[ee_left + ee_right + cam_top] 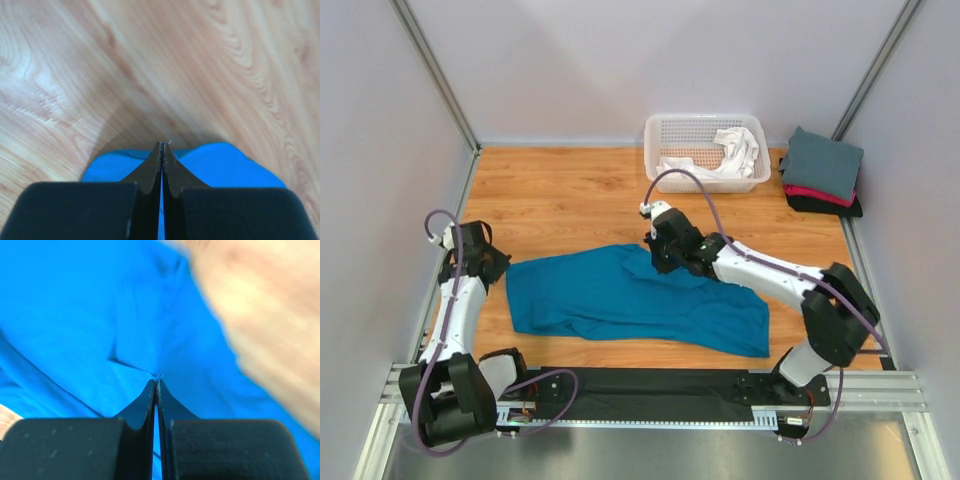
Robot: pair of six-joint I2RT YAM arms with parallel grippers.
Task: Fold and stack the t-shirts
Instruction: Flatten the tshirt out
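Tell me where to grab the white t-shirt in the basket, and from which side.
Take the bunched fold of the white t-shirt heaped at the right end of the lattice basket, coming straight down from above: it likely stands highest there, while the basket walls block any sideways approach.

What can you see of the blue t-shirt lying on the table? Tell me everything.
The teal-blue t-shirt is soft, plain cloth. It lies spread out but rumpled and creased across the wooden table, and it is not yet folded. No label shows. The right hand is shut on its far edge, where creases run to the fingertips. The left hand is shut at the shirt's left end, but it is unclear whether it grips any cloth.
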